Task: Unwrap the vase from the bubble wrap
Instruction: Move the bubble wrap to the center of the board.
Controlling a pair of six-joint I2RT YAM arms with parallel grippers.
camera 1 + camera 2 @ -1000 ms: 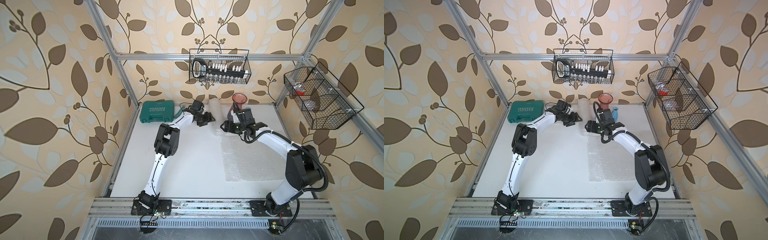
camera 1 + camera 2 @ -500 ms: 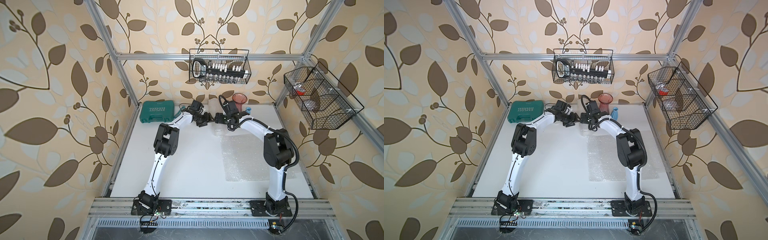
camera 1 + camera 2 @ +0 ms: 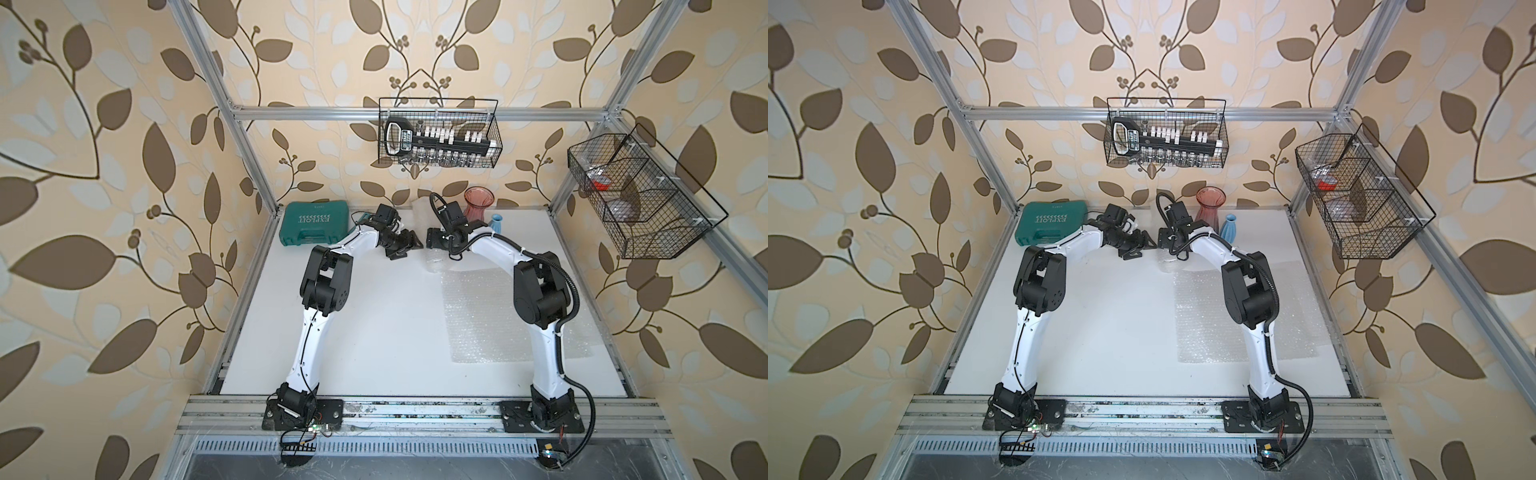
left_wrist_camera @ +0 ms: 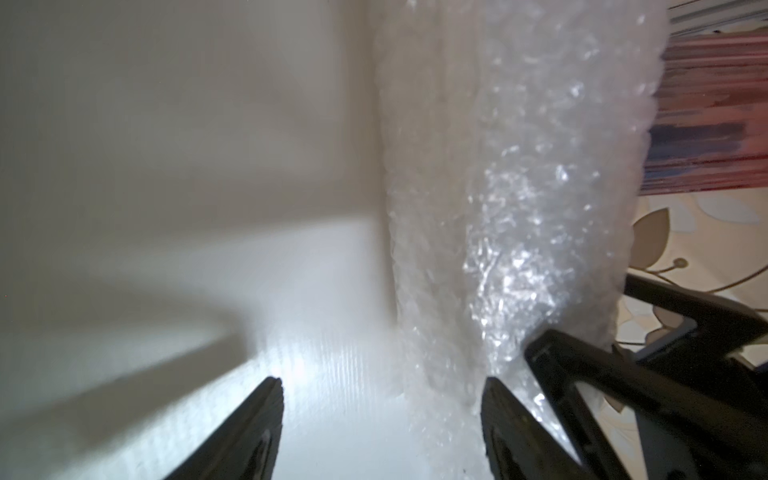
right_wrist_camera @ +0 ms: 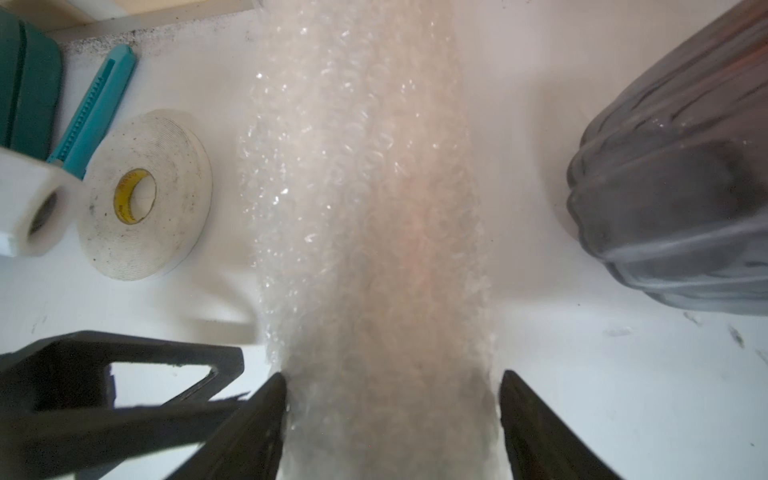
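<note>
A rolled tube of bubble wrap lies at the back middle of the table. The vase is hidden; only a faint pink tint shows through the roll. My right gripper is open and straddles the roll's end, its fingertips against both sides. My left gripper faces it from the other side, open over bare table. The roll runs past its one fingertip.
A flat bubble wrap sheet lies under the right arm. A pink ribbed glass vessel and a small blue jar stand just behind the right gripper. A teal tool case, a tape roll and a teal cutter lie back left.
My right gripper has swung left, from beside the pink vessel onto the roll. The left gripper has drawn back a little to the left and front and its jaws have spread wider.
</note>
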